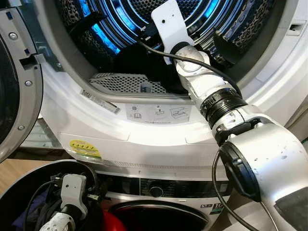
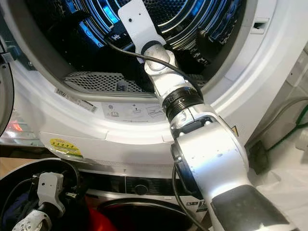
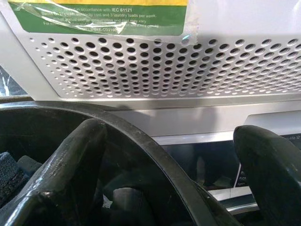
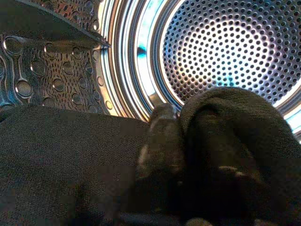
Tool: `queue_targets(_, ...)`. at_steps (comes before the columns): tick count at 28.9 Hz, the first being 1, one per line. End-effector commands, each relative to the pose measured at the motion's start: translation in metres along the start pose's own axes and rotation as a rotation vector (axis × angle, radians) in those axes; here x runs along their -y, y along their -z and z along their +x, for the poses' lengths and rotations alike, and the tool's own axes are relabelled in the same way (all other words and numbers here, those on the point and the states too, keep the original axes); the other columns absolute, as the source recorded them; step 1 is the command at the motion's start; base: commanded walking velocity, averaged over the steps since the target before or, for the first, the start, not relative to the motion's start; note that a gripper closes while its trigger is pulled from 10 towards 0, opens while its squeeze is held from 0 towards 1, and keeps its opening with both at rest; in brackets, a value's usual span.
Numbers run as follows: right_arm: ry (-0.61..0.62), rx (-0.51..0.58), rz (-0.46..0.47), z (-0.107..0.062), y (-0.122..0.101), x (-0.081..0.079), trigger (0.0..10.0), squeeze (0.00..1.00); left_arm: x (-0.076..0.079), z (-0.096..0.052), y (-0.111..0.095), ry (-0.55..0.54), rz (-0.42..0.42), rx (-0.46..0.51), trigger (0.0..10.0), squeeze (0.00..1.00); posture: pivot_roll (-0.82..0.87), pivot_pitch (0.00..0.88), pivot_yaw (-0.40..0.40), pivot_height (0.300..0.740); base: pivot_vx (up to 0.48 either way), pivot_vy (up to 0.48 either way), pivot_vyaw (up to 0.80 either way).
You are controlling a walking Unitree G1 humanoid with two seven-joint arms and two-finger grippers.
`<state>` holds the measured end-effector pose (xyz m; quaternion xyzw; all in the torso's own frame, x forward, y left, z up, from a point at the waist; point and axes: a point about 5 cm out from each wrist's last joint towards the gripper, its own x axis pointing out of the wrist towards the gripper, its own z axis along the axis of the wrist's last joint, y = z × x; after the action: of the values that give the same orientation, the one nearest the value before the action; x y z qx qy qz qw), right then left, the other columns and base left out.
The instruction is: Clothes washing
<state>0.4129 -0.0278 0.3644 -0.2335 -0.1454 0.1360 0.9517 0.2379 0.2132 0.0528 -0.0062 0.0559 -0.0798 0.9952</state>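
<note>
The upper machine's steel drum [image 1: 120, 24] stands open, lit blue inside. My right arm [image 1: 207, 91] reaches into it. In the right wrist view the right gripper [image 4: 188, 122] is shut on a dark garment [image 4: 70, 155], which drapes over its fingers and lies on the drum floor [image 1: 139, 62]. My left arm [image 1: 72, 192] hangs low over a black laundry basket [image 1: 29, 183] holding dark clothes. The left gripper [image 3: 164, 141] is open, its fingers [image 3: 61, 179] straddling the basket's rim [image 3: 155, 155] with nothing held.
The drum's round door [image 1: 14, 82] swings open at the left. A perforated lint filter [image 1: 125, 83] sits at the drum's lip. Below is a second machine with a dial [image 1: 156, 191] and a dark door. Something red [image 1: 113, 222] lies beside the basket.
</note>
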Motion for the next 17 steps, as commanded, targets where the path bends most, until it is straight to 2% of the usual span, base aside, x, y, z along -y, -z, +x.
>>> queue_targets(1, -0.003, 0.001, 0.01, 0.0, -0.001, 0.001, 10.0, 1.0, -0.002, -0.002, 0.003, 0.002, 0.017, -0.017, 10.0, 0.0, 0.1, 0.0, 0.043, 0.74, 0.0, 0.0, 0.0)
queue_targets(13, 0.045, 0.067, 0.068, -0.002, -0.014, 0.032, 10.0, 1.0, -0.002, -0.005, 0.003, 0.004, 0.016, -0.021, 10.0, 0.0, 0.09, 0.0, 0.055, 0.74, 0.0, 0.0, 0.0)
queue_targets(17, 0.048, 0.084, 0.055, -0.003, -0.016, 0.04, 10.0, 1.0, -0.002, -0.004, 0.002, 0.006, 0.017, -0.023, 10.0, 0.0, 0.07, 0.0, 0.058, 0.74, 0.0, 0.0, 0.0)
